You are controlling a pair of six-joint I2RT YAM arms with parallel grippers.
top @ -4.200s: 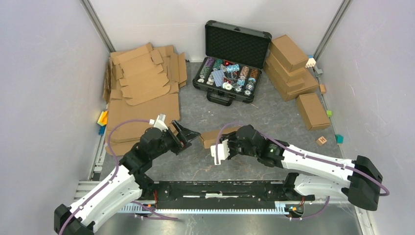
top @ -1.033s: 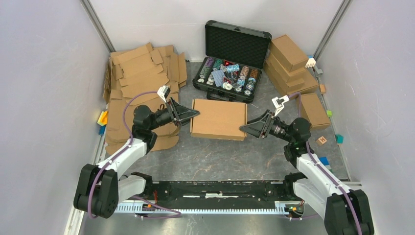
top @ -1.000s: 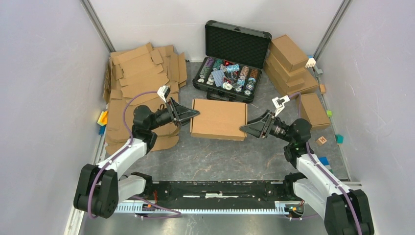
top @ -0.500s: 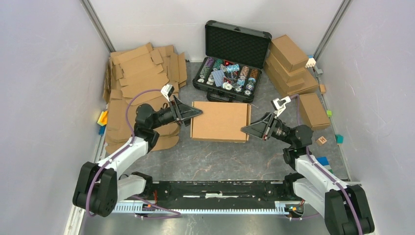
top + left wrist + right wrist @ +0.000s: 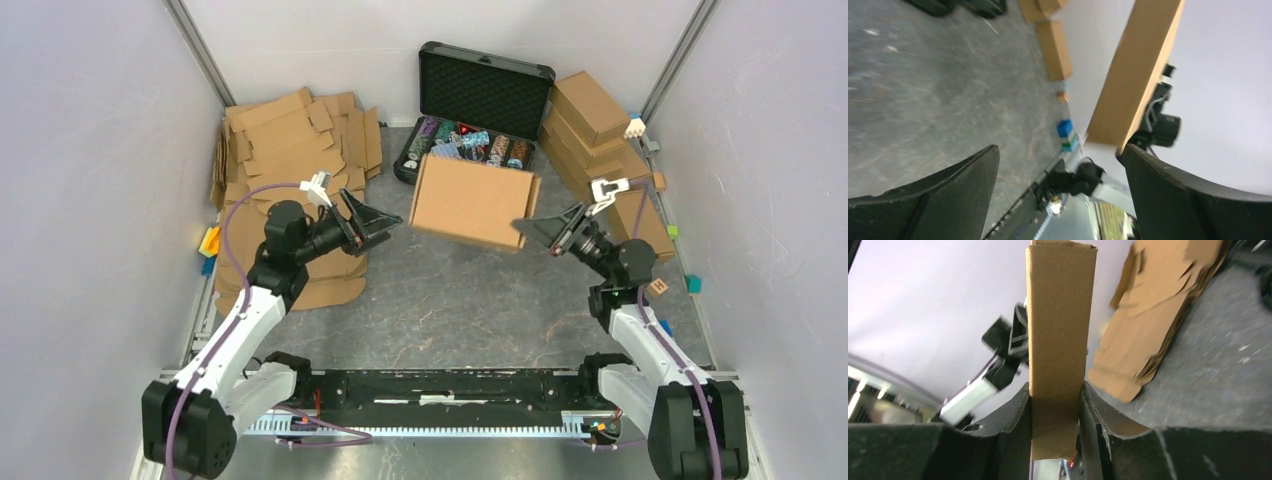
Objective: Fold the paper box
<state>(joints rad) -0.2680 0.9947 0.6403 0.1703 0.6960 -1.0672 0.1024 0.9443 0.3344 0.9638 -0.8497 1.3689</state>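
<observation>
Item: paper box (image 5: 470, 203), centre frame, tilted above bench (image 5: 450, 300), masking chip case (image 5: 487, 85) front. Grip: right tool (image 5: 524, 229) pinches its right edge; left tool (image 5: 393, 221) gapes wide, apart. Nearby: flat blanks (image 5: 285, 150), upper left.

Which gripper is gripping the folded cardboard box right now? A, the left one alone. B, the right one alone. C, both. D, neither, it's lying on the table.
B: the right gripper pinches the paper box by its edge, clear of the table, while the left gripper stands wide open beside it.
</observation>
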